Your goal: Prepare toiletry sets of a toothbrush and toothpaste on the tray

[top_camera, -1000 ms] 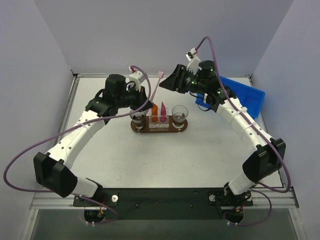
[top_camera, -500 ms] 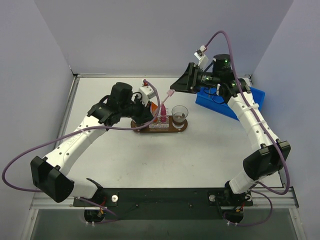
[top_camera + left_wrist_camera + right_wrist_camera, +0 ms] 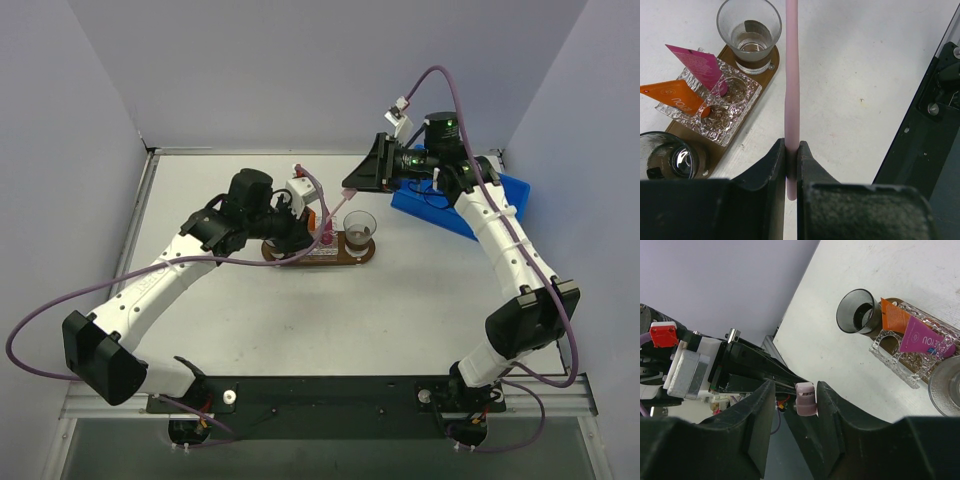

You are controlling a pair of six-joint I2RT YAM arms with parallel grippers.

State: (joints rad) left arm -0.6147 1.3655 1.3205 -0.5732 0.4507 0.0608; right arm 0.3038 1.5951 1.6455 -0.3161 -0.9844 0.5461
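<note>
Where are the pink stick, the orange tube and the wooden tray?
toothbrush [image 3: 791,75], left wrist view, middle of handle
orange toothpaste [image 3: 670,95], left wrist view, flat printed face
tray [image 3: 769,77], left wrist view, bare wood near its end

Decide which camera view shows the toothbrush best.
Left wrist: the toothbrush handle runs large down the frame into the left claw, which clamps it. Right wrist shows only its head, framed by the right claw; the top view shows a thin pink sliver between both claws.
</note>
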